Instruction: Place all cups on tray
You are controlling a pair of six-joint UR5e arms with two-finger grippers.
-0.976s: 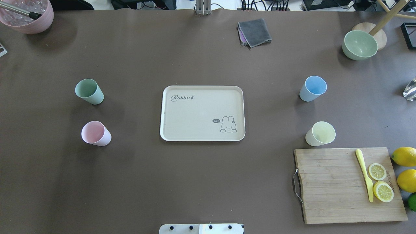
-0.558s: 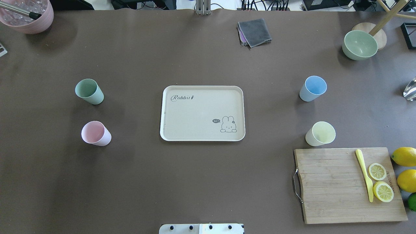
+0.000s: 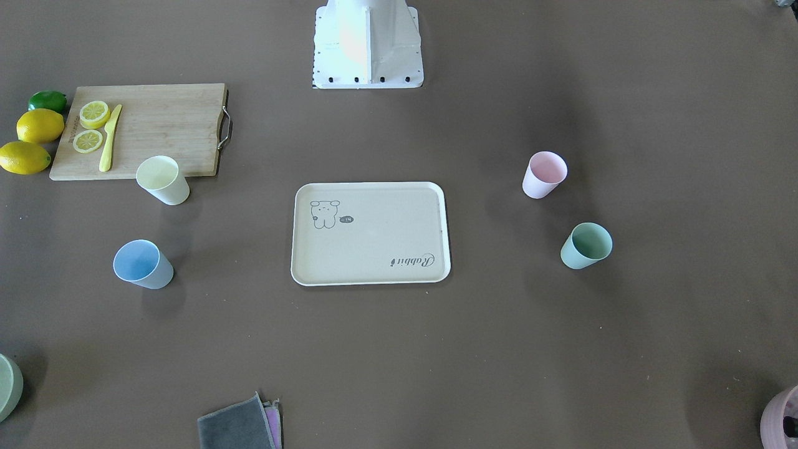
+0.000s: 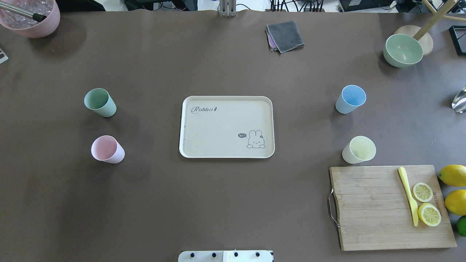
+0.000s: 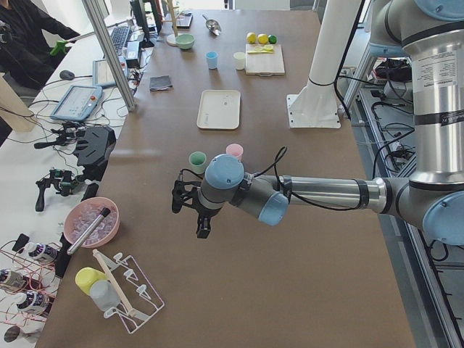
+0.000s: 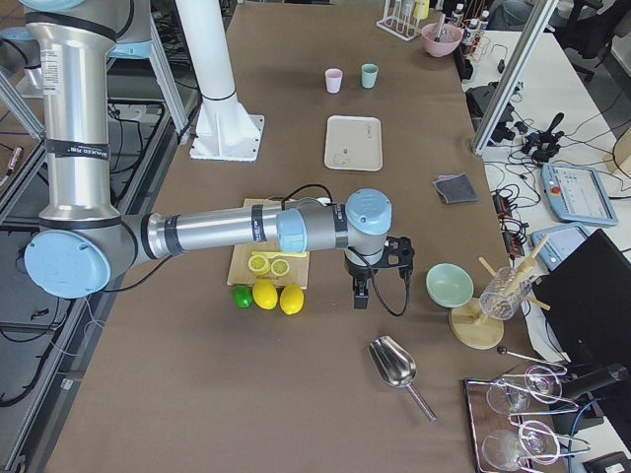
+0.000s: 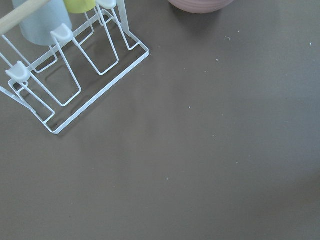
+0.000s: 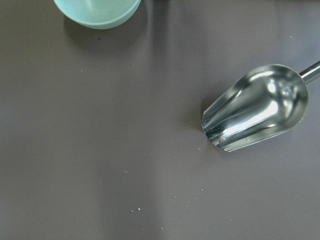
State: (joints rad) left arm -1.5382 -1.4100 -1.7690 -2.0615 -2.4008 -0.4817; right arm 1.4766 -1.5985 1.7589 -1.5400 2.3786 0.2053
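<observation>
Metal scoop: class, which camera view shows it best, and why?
The right wrist-mounted view: the scoop lies close up, bowl fully visible, handle cropped. Exterior right shows it whole but small; overhead clips it at the edge; front-facing misses it.

Tray [image 4: 225, 125] at ctr — far-L cup [image 4: 100, 102] & near-L cup [image 4: 107, 149] to its L, far-R cup [image 4: 350, 99] & near-R cup [image 4: 359, 149] to R

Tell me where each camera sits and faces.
Overhead: behind the robot, looking down at the tray; base edge shows.
Front-facing: opposite side, facing the robot; base at top. Shares tray and pink cup with overhead, flipped.
Exterior left: table end, looking along it; left arm and left gripper near.
Exterior right: other end; right arm, right gripper near.
Left wrist: down at wire rack; no body.
Right wrist: down at scoop; no body.
</observation>
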